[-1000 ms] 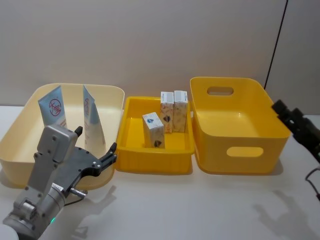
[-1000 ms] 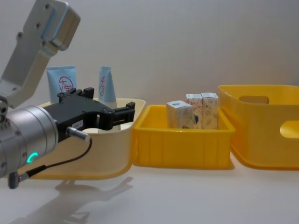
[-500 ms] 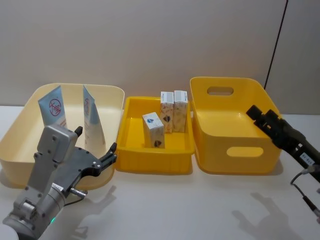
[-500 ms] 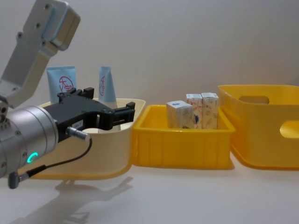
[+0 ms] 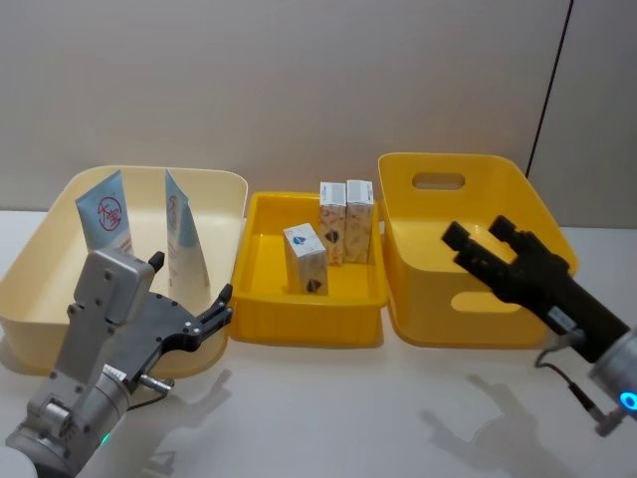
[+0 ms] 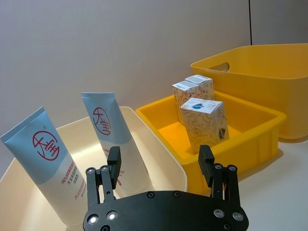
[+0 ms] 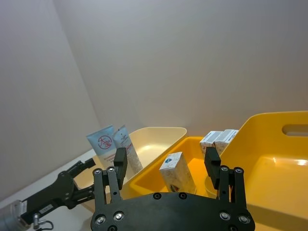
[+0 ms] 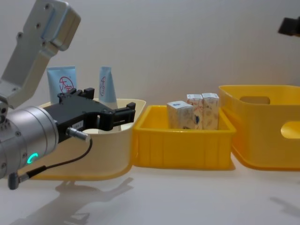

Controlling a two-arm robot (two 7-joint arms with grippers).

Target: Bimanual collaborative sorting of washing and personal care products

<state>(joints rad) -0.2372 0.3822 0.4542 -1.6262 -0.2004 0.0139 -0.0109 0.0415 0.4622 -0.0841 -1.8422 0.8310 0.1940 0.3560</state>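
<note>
A lone carton (image 5: 305, 259) stands upright near the middle of the shallow yellow tray (image 5: 299, 324), and a touching pair of cartons (image 5: 345, 221) stands at its 12 o'clock wall. The right gripper (image 5: 478, 231) hovers at the tray's 3 o'clock, over the deep yellow bin (image 5: 418, 299), jaws wide and empty. It should probably straddle the lone carton squarely, clear of the pair.

Two pale blue tubes (image 5: 106, 217) lean in the cream bin (image 5: 214, 177) at 9 o'clock. The deep bin looks bare inside. The left gripper (image 5: 189, 279) waits at the cream bin's 5 o'clock corner, spread wide and empty.
</note>
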